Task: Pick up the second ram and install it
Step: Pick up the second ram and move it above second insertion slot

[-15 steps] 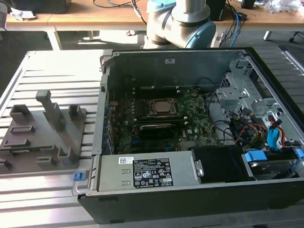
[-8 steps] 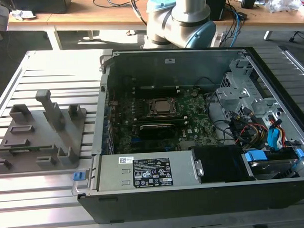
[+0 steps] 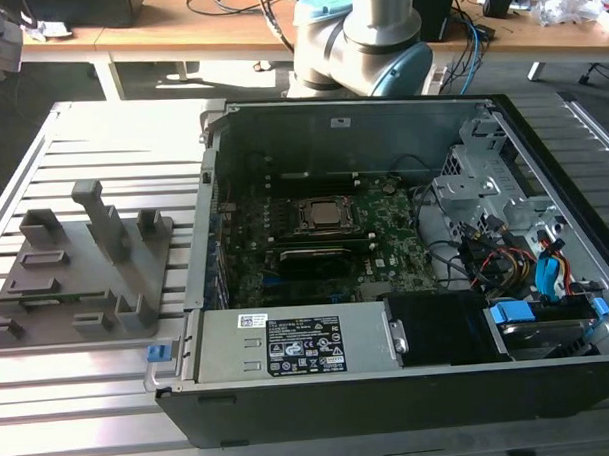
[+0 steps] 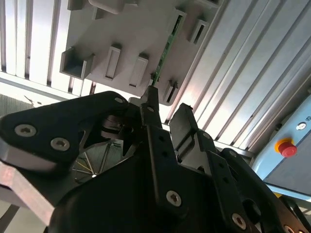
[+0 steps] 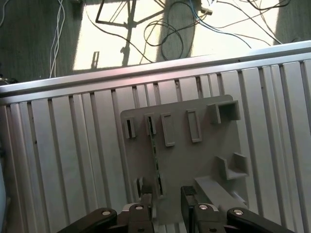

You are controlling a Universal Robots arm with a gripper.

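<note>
A: How is the hand [image 5: 166, 195]?
B: Open. In both wrist views its two black fingers [image 4: 150, 111] are apart with a gap between them, hanging over the near edge of the grey holder [image 5: 189, 165].
A: And the second ram [image 5: 155, 162]?
B: In that holder, on its long edge, a thin green line. Its near end sits in a slot just beyond the fingertips, and the stick runs away from the hand across the plate.
A: What crowds it?
B: Raised slot blocks [image 5: 167, 130] of the holder, beside it and at its far end. The holder lies on the slatted metal table [image 5: 63, 160].
A: Anything else?
B: The first wrist view shows cables [image 5: 170, 29] on the sunlit floor past the table. The second wrist view shows a red button [image 4: 286, 148] on a pale box. The exterior view takes in the open computer case [image 3: 391, 405], to the exterior view's right of the holder, its motherboard [image 3: 385, 240] exposed, with the arm [image 3: 377, 15] behind
</note>
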